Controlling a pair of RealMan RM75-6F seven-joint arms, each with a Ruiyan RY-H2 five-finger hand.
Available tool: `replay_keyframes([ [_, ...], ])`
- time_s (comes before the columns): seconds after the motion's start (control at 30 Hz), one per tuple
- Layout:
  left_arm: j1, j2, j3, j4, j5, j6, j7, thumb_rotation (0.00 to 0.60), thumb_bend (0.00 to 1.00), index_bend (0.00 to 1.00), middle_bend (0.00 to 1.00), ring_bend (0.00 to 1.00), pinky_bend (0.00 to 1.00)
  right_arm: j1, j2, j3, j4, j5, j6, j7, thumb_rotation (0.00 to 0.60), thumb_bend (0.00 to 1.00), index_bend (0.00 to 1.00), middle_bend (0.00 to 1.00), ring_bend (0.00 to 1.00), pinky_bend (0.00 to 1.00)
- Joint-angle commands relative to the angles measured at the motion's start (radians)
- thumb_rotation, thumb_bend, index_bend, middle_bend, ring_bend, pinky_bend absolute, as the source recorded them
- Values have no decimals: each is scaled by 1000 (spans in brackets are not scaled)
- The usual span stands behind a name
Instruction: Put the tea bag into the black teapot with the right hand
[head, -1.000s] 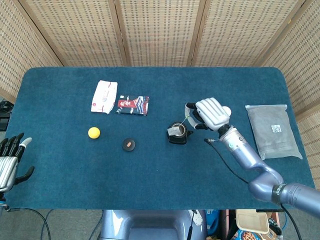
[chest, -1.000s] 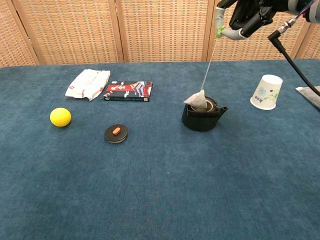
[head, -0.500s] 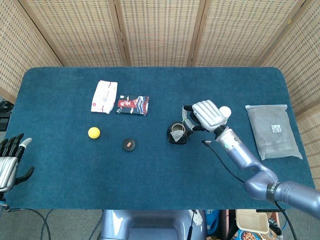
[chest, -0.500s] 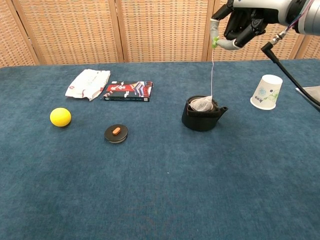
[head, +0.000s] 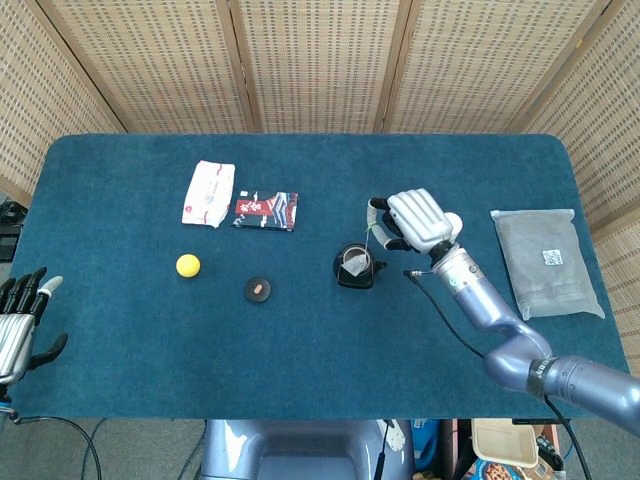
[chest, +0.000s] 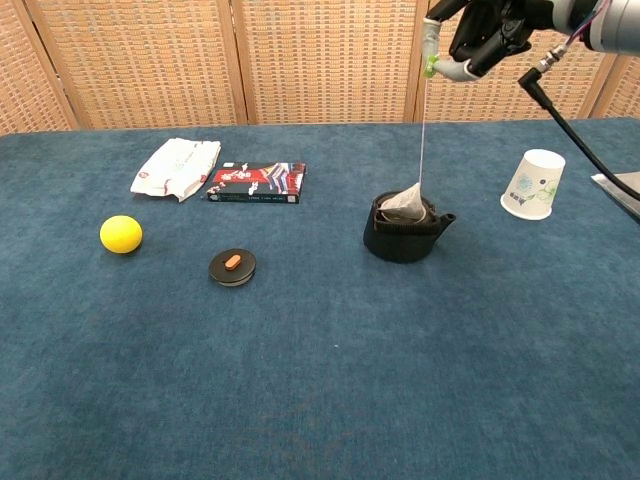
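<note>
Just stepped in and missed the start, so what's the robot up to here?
The right hand pinches a tea bag's tag and string high above the black teapot. The tea bag hangs at the pot's open mouth, partly inside. The pot's lid lies on the table to the left. The left hand rests idle and open at the table's edge.

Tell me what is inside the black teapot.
The tea bag sits in the black teapot, its top above the rim, its string running up to the right hand. The pot's bottom is hidden.
</note>
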Motion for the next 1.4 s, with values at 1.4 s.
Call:
replay_keyframes([
  [1.4, 1, -2, 6, 0, 7, -3, 0, 600, 339, 100, 20, 4, 0, -14, -11, -122, 39, 41, -129, -61, 600, 645, 607, 972, 941, 955],
])
